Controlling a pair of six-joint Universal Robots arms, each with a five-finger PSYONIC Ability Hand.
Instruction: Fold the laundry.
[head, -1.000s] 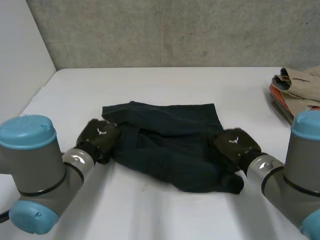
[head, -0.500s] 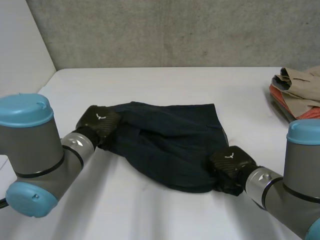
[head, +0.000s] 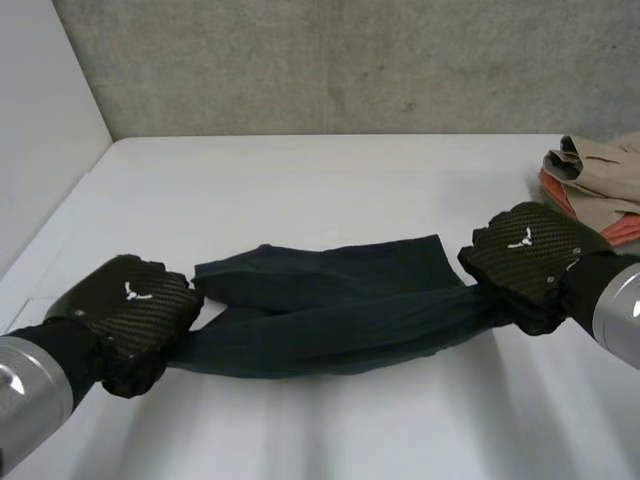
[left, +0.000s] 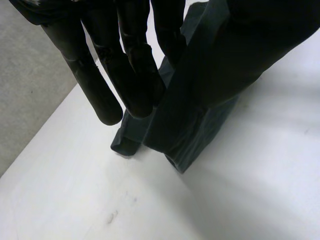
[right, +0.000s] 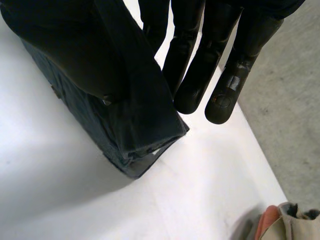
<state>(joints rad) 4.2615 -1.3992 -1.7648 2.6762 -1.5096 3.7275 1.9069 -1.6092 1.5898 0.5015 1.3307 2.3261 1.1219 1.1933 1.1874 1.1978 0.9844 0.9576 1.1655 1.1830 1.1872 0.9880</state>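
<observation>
A dark navy garment hangs stretched in a band between my two hands, its far edge still on the white table. My left hand holds its left end, and my right hand holds its right end. In the left wrist view the cloth drops from beside the straight fingers, pinched at the thumb side, and its folded end rests on the table. In the right wrist view the cloth hangs the same way beside the straight fingers.
A pile of beige and orange clothes lies at the table's right edge, close behind my right hand; this pile also appears in the right wrist view. A grey wall closes the back. The table's left edge runs near my left arm.
Both hands rose and pulled apart, left hand toward the near left, right hand toward the far right. The right hand closed on the cloth. The crumpled garment is now drawn out long.
</observation>
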